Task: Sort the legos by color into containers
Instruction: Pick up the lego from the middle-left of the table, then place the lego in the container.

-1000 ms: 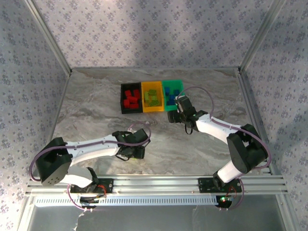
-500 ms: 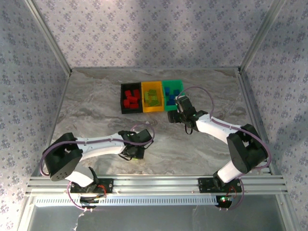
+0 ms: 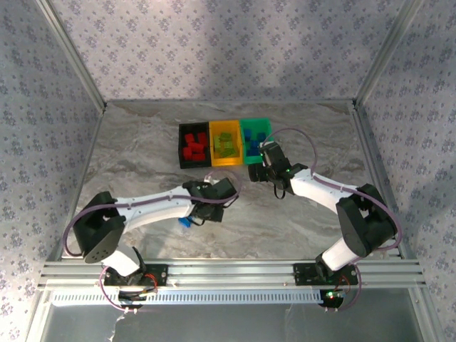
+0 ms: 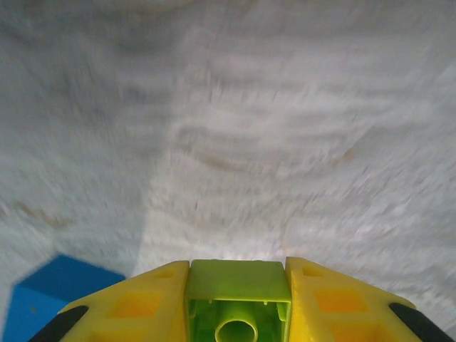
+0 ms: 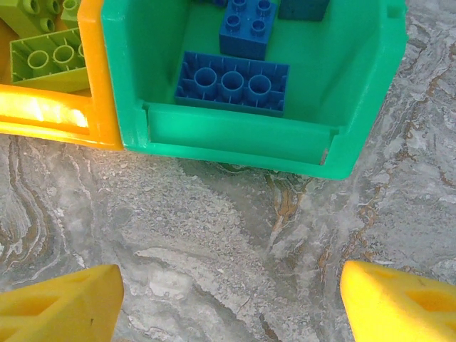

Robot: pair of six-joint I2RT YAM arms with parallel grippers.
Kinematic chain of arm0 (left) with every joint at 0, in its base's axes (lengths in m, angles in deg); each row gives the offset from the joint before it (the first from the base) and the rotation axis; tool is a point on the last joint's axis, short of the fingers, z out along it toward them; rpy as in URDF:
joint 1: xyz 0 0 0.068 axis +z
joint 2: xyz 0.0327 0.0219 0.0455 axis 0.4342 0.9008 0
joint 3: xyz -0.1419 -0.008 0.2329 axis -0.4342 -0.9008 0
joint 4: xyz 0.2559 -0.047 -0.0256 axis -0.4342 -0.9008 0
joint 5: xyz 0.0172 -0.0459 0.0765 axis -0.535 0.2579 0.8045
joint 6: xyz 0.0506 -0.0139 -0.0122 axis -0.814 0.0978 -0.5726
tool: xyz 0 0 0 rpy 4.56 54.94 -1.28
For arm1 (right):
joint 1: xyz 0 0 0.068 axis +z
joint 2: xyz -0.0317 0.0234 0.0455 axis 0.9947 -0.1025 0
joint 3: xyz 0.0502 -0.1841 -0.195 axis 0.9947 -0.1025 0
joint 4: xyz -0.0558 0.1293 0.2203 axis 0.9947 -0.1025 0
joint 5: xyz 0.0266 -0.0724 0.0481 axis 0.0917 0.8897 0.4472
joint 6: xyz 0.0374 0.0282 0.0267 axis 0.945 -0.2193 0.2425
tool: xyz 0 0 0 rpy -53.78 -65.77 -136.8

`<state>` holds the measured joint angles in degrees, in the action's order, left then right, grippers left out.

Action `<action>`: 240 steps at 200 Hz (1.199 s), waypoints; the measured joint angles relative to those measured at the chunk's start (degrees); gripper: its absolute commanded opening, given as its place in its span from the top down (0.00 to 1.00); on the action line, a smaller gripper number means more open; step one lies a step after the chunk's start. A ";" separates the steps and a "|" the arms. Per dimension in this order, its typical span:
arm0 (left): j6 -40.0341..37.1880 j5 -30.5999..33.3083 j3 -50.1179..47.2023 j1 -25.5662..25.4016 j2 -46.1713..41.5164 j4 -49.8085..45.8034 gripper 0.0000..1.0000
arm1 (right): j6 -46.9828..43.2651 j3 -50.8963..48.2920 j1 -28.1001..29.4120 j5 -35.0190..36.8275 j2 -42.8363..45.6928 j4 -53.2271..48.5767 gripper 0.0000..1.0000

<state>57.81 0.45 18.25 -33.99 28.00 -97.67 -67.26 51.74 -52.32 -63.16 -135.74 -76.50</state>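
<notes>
My left gripper (image 4: 239, 313) is shut on a yellow-green lego (image 4: 239, 285), which sits between the yellow fingers above the marble table. A blue lego (image 4: 50, 303) lies on the table just left of it, and from above this blue lego (image 3: 184, 222) is near my left gripper (image 3: 206, 208). The three joined containers stand at the back: black bin (image 3: 181, 147) with red legos, orange-yellow bin (image 3: 226, 163) with yellow-green legos, green bin (image 3: 261, 123) with blue legos. My right gripper (image 5: 228, 306) hangs open just in front of the green bin (image 5: 235, 139), holding nothing.
Blue legos (image 5: 231, 84) lie inside the green bin, and yellow-green legos (image 5: 50, 60) in the orange-yellow bin (image 5: 43, 114). Aluminium frame posts and patterned walls enclose the table (image 3: 142, 157). Bare marble lies left of the bins.
My left gripper has moved away from the front edge, to the right and toward the bins, carrying the yellow-green lego. The blue lego it covered now shows on the table. The right arm has stayed still.
</notes>
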 measured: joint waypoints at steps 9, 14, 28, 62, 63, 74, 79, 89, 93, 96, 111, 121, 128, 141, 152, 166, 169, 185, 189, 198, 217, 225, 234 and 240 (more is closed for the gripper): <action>-1.53 1.42 3.10 0.24 1.40 -0.72 0.72 | 0.04 0.00 -0.02 0.00 0.22 0.00 0.18; -2.49 2.16 5.05 0.48 2.23 -1.01 0.72 | 0.15 -0.04 -0.04 0.00 0.37 0.02 0.18; -5.16 3.72 9.90 1.31 4.50 -1.68 0.73 | 0.22 -0.31 -0.11 0.00 0.94 0.07 0.18; -11.41 5.18 20.85 6.58 10.71 -2.27 0.73 | 0.61 -1.55 -1.27 -0.02 2.82 0.07 0.18; -11.67 5.20 21.29 6.86 10.91 -2.25 0.73 | 0.63 -1.60 -1.31 -0.04 2.89 0.09 0.18; -13.49 5.05 24.50 9.01 12.74 -2.19 0.73 | 0.94 -2.21 -2.23 -0.26 3.65 0.26 0.18; -14.23 4.96 25.92 9.92 13.53 -2.10 0.73 | 1.09 -2.51 -2.69 -0.52 3.98 0.46 0.18; -15.69 4.31 28.81 11.74 15.19 -2.08 0.73 | 1.79 -3.08 -3.80 -1.14 4.52 0.79 0.18; -16.22 4.02 30.08 12.48 15.89 -2.12 0.73 | 1.92 -3.30 -4.22 -1.57 4.66 0.98 0.18; -16.70 3.72 30.99 13.07 16.46 -2.12 0.73 | 2.16 -3.50 -4.59 -1.88 4.79 1.16 0.18; -18.43 2.49 35.32 15.26 19.23 -2.08 0.73 | 3.04 -4.37 -6.36 -4.28 4.92 2.03 0.18; -19.56 1.57 38.10 16.39 21.20 -2.12 0.73 | 3.58 -4.90 -7.28 -5.88 4.90 2.51 0.18; -20.26 1.18 39.89 17.03 22.62 -2.16 0.73 | 3.93 -5.14 -7.80 -6.80 4.90 2.62 0.18; -21.57 0.07 43.74 18.01 25.59 -2.78 0.73 | 4.74 -5.35 -8.35 -8.20 4.90 2.95 0.19; -22.53 -0.61 47.19 18.73 28.26 -3.74 0.73 | 5.14 -5.38 -8.48 -9.11 4.92 3.23 0.19; -23.54 -1.51 51.36 19.52 31.61 -4.68 0.73 | 5.51 -5.44 -8.46 -9.92 4.90 3.78 0.19; -23.71 -1.64 52.15 19.67 32.28 -4.83 0.73 | 5.55 -5.46 -8.46 -10.10 4.92 3.87 0.19; -24.74 -2.25 55.95 20.35 35.19 -5.81 0.73 | 5.99 -5.46 -8.46 -10.86 4.90 4.26 0.19; -25.09 -2.43 56.68 20.46 35.82 -6.08 0.73 | 6.03 -5.46 -8.46 -10.99 4.90 4.33 0.19; -25.53 -2.60 58.27 20.76 36.87 -6.91 0.73 | 6.21 -5.46 -8.46 -11.17 4.90 4.39 0.19; -26.43 -2.89 61.79 21.55 39.21 -8.11 0.68 | 6.40 -5.51 -8.46 -11.61 4.90 4.55 0.19; -26.71 -3.06 63.17 21.86 40.09 -8.41 0.60 | 6.40 -5.55 -8.46 -11.69 4.90 4.66 0.18; -26.75 -3.19 64.63 22.18 41.03 -8.83 0.52 | 6.40 -5.57 -8.46 -11.93 4.90 4.70 0.19; -26.75 -3.28 65.66 22.47 41.68 -9.25 0.46 | 6.40 -5.57 -8.46 -12.00 4.92 4.74 0.19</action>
<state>31.06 -2.83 83.91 -11.52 69.68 -106.91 -60.86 46.17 -60.78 -75.15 -130.82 -71.76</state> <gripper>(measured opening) 0.437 0.815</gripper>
